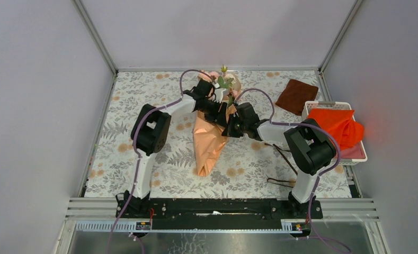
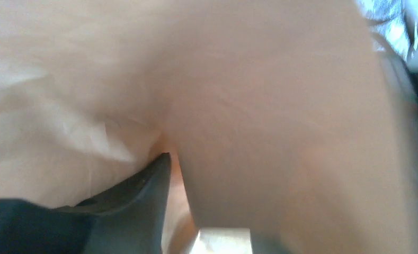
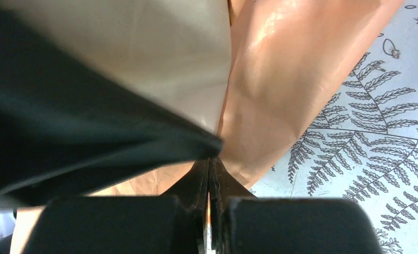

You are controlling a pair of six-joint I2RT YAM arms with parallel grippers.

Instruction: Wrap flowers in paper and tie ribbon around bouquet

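Across the middle of the desk (image 1: 138, 100), seen from above, the bouquet (image 1: 209, 143) lies with its pointed end toward the arm bases and the flowers (image 1: 225, 81) at the far end. Both arms meet over its upper half, the left fingers (image 1: 217, 108) coming in from its left and the right fingers (image 1: 230, 127) from its right, and they hide the wrap there. Well to the right of the bouquet a brown cloth (image 1: 296, 95) lies flat. Beyond that, a white basket (image 1: 355, 156) holds an orange cloth (image 1: 336, 127). The ribbon (image 1: 285, 159) trails loose on the desk right of the bouquet, apart from the cone.

The left wrist view is filled by blurred peach paper (image 2: 259, 106). One dark finger touches a crease with its tip. The other is not clear, so I cannot tell whether the left fingers grip.

Only the right wrist view shows the right fingers pressed together at the paper's edge, a thin orange line between them: a pinch on the paper. It also shows the tan reverse and the desk's fern print. A blurred black shape (image 3: 79, 132) blocks the left.
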